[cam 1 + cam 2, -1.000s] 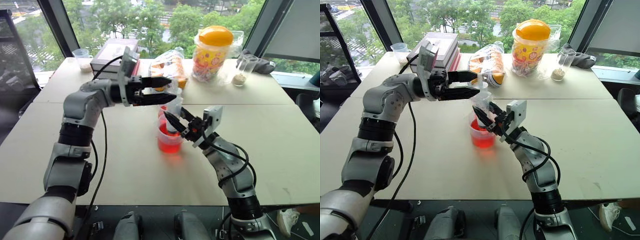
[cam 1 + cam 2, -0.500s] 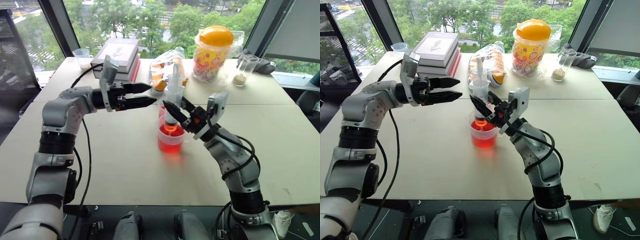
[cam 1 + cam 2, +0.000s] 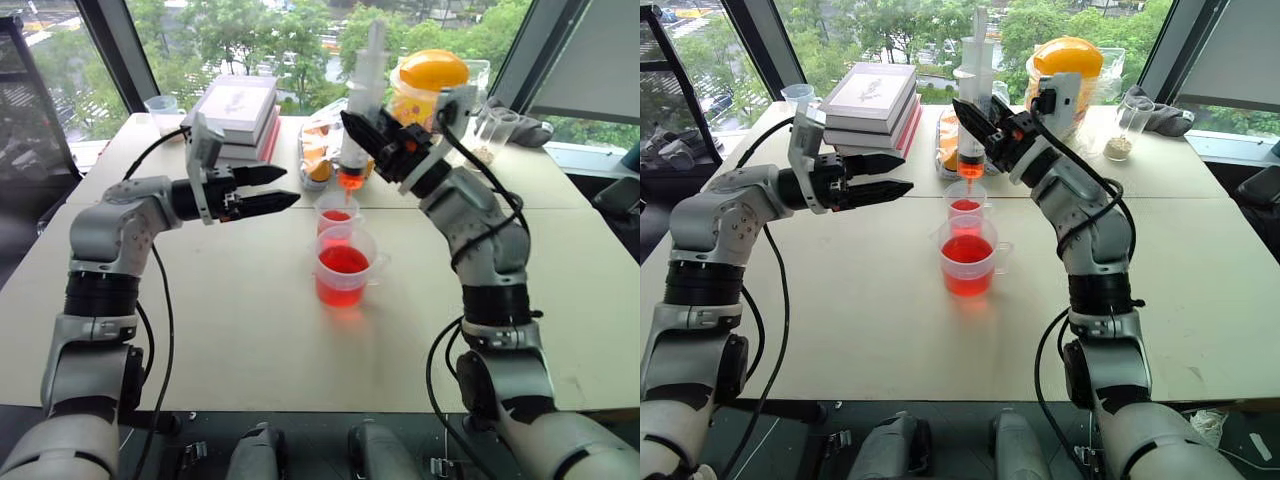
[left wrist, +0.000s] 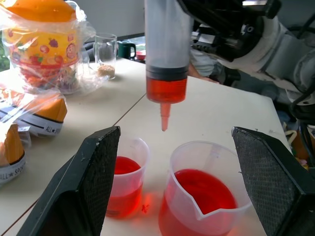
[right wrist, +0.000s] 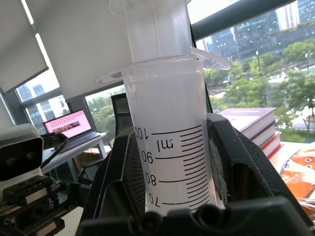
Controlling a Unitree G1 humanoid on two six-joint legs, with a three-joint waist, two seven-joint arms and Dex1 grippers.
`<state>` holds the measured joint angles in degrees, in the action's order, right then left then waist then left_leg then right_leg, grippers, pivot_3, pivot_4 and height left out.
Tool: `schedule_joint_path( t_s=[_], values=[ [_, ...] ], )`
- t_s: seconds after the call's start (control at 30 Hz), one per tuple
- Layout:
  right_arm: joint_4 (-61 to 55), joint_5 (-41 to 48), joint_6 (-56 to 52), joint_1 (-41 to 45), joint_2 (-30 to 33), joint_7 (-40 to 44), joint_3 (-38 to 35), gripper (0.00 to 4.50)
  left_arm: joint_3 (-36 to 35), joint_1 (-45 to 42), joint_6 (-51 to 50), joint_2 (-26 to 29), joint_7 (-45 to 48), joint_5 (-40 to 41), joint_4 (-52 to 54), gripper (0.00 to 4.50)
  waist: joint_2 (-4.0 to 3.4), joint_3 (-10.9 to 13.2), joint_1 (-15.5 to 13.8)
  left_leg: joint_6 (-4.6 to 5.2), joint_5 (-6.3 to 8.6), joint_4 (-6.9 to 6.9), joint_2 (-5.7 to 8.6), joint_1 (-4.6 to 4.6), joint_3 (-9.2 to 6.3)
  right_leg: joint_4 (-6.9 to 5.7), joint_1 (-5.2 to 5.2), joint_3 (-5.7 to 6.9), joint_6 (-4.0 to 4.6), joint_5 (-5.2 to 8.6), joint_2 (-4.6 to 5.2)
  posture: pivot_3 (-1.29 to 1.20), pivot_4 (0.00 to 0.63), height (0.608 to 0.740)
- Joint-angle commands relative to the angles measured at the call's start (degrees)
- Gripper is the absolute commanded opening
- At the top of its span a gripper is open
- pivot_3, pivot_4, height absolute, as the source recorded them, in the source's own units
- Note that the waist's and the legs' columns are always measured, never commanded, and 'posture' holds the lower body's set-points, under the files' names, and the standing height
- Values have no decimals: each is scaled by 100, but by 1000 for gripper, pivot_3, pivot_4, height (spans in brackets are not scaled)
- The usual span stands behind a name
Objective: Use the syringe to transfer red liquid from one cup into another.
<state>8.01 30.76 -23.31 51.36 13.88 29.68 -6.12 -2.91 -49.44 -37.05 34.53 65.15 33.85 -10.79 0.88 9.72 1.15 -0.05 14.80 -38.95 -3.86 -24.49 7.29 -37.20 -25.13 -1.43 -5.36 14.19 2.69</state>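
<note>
Syringe (image 3: 358,110) upright in our right claw (image 3: 378,140), clenched around its clear marked barrel; we see red liquid (image 4: 167,90) low inside and an orange tip above the narrow cup (image 3: 336,214). Our left claw (image 3: 270,188) hangs released beside it, mid-table.

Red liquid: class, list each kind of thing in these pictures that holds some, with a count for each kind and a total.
Cups: 2, the wide cup and the narrow cup
Syringes: 1, the syringe, held above the narrow cup
Total: 3
</note>
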Motion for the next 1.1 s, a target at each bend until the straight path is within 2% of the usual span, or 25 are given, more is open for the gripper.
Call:
schedule_joint_path(
  t_s=[0.03,0.2,0.37,0.73,1.1],
  values=[
    [1282,-375,1072,458,-151,310,-88,1391,-177,11,97,54,-89,26,278,3711,0,0,4,0,0,0,0,0,1,1,0,0,-2,-1,0,0,150,740],
    [2496,-717,2094,588,-319,495,-139,1391,-275,-63,123,92,-196,39,281,3711,-1,1,2,1,0,8,0,-6,3,8,-5,0,-12,-6,0,0,150,740],
    [2908,-812,2423,609,-394,592,-186,1391,-221,-485,387,-69,-219,-84,-129,3711,-3,2,0,0,0,8,-1,-12,6,9,-11,-1,-13,-7,1,0,150,740],
    [2874,-996,2542,583,-490,698,-107,1391,138,-2497,1706,-1026,307,-785,-2553,3711,-3,3,5,0,0,10,0,-13,9,9,-14,-1,-14,-7,-1,0,150,740],
    [2680,-1184,2655,489,-538,824,17,1391,77,-3503,2788,-1558,495,-1444,-4616,3711,-4,4,39,0,0,10,1,-18,10,11,-19,-2,-15,-7,0,0,150,740]
  ],
)
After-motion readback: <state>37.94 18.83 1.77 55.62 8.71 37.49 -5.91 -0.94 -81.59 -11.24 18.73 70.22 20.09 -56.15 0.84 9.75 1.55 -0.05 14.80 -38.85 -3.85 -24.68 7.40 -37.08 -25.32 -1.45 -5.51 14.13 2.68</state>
